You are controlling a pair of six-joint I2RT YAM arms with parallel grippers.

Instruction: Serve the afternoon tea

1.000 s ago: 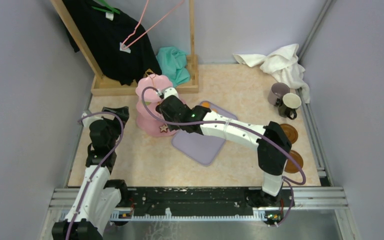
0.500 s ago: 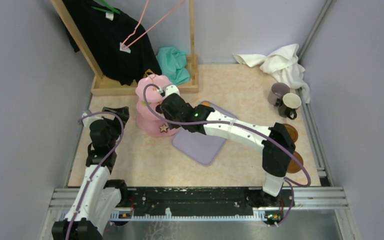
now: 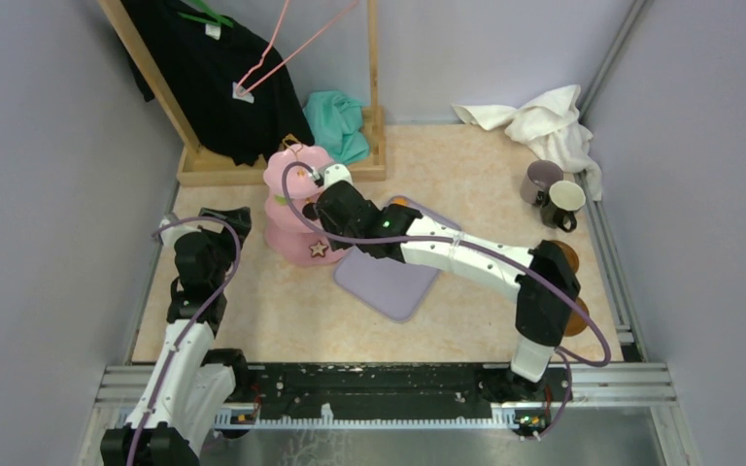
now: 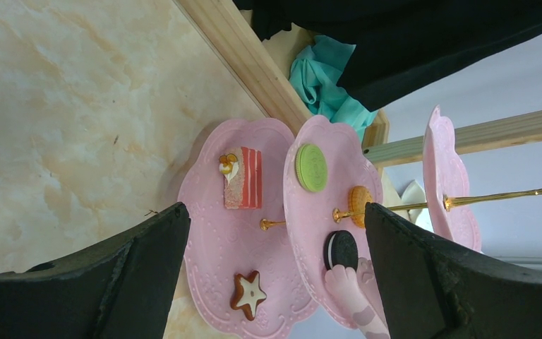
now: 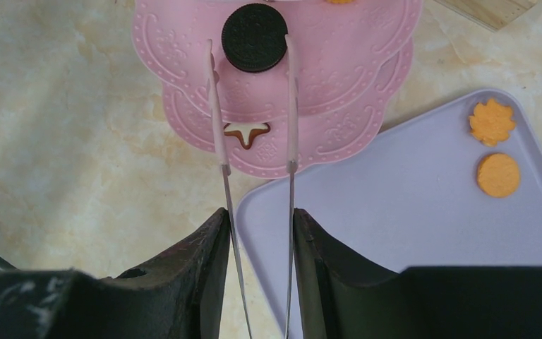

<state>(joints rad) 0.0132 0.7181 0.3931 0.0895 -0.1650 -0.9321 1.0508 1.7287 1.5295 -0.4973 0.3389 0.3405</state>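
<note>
The pink three-tier stand (image 3: 294, 209) stands left of centre. In the left wrist view its tiers (image 4: 229, 261) carry a green round (image 4: 311, 167), an orange round (image 4: 358, 201), a black round (image 4: 341, 250), a brown star (image 4: 248, 294) and a red cake slice (image 4: 242, 177). My right gripper (image 5: 260, 219) is shut on the thin pink tongs (image 5: 218, 127). Their tips sit on either side of the black round (image 5: 255, 37) on the middle tier, above the star (image 5: 246, 132). My left gripper (image 4: 275, 212) is open and empty, facing the stand from the left.
The lilac tray (image 5: 409, 212) lies right of the stand with two orange sweets (image 5: 497, 174) on it. Mauve mug (image 3: 542, 181) and cream mug (image 3: 564, 200) stand far right. Brown saucers (image 3: 565, 254) lie partly behind my right arm. A wooden clothes rack (image 3: 282, 165) and a white towel (image 3: 544, 121) are at the back.
My right arm has risen slightly at the stand with the tongs. The left arm has not moved.
</note>
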